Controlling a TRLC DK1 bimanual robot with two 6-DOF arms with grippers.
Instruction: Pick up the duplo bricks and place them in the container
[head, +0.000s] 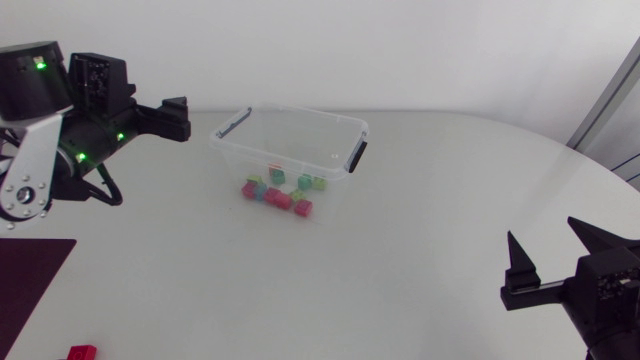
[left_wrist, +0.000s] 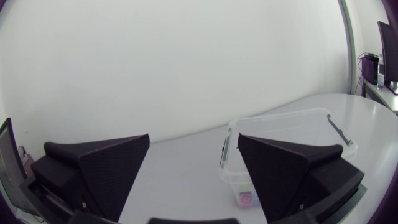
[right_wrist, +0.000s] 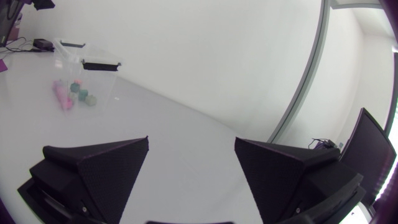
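A clear plastic container (head: 335, 130) with dark handles stands at the table's back middle, and several coloured duplo bricks (head: 277, 192) lie inside it. A single red brick (head: 82, 352) rests at the table's front left edge. My left gripper (head: 178, 119) hovers to the left of the container, open and holding nothing. In the left wrist view the left gripper (left_wrist: 193, 177) points past the container (left_wrist: 280, 120), with pale bricks (left_wrist: 246, 198) showing through its wall. At the front right, my right gripper (head: 558, 248) stands open and empty. From the right gripper (right_wrist: 193, 177), the container (right_wrist: 99, 65) and its bricks (right_wrist: 73, 93) are far ahead.
A dark mat (head: 28, 290) covers the front left corner, just behind the red brick. White table surface (head: 400, 260) stretches between the container and my right gripper.
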